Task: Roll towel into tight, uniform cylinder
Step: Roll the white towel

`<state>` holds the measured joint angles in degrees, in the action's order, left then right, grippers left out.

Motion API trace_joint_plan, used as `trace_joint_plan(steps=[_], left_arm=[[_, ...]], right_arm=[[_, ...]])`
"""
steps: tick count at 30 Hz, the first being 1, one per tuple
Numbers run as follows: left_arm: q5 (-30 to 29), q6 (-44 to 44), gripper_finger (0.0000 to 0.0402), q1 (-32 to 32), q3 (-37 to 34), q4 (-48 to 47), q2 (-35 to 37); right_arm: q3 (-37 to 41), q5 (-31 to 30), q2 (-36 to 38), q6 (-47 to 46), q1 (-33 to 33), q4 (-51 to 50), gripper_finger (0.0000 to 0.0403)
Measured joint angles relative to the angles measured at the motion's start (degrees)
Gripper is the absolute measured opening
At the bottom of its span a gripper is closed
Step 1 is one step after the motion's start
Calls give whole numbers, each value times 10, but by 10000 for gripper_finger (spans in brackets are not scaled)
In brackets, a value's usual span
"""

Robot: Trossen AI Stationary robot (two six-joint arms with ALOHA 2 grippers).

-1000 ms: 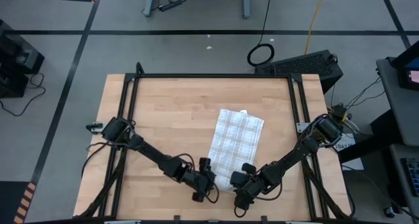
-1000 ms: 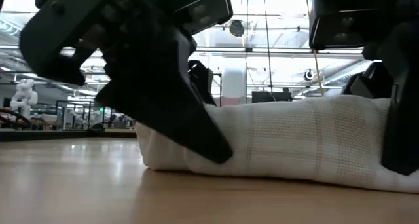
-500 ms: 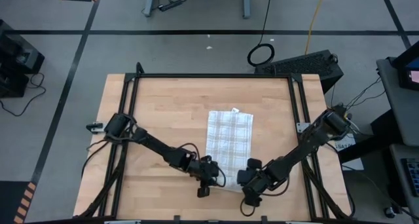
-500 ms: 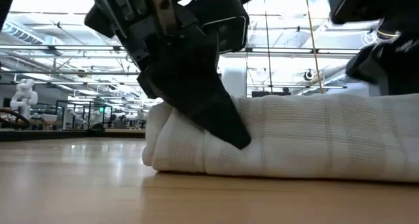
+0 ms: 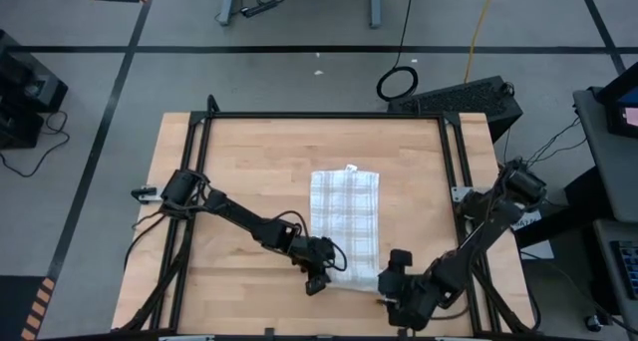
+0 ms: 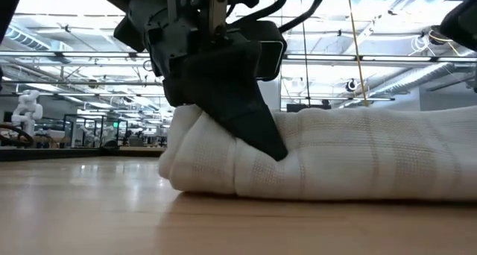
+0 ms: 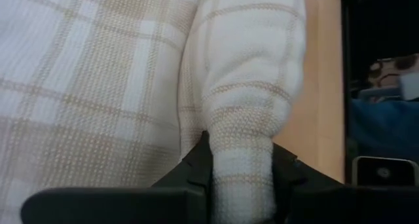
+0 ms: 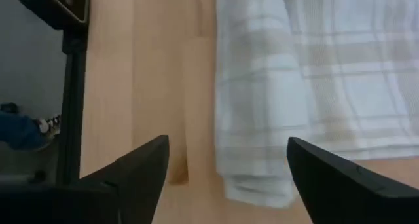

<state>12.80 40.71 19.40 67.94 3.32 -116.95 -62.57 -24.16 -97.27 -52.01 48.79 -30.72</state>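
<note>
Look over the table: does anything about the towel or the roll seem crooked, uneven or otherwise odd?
Nothing is damaged. The towel lies slightly askew on the table, rolled only at its near edge. The left gripper pinches one roll end; the right gripper is open, clear of it.

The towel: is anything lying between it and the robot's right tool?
Nothing visible: only bare table lies between the open right tool and the towel. The left tool already pinches the towel's rolled end.

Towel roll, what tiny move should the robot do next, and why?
Probably bring the open right end effector back onto its end of the rolled edge. The left end effector is pinching the roll of the towel at its end, while the right one is off the cloth, so only one side is held.
</note>
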Motion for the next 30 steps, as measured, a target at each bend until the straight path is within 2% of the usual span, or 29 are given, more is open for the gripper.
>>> trace_joint_plan(steps=[4,8,13,23,30], left_arm=[[27,25,75,-3,0,9,-1],[46,26,75,-3,0,9,-1],[47,39,76,-3,0,4,-1],[36,28,76,-3,0,3,-1],[30,24,76,-3,0,3,-1]], right_arm=[[-1,-44,-21,43,5,41,322],[-1,-84,-47,72,-3,39,335],[-1,-70,-75,78,-20,47,336],[-1,-61,-76,77,-17,80,336],[21,-57,-77,94,-23,107,309]])
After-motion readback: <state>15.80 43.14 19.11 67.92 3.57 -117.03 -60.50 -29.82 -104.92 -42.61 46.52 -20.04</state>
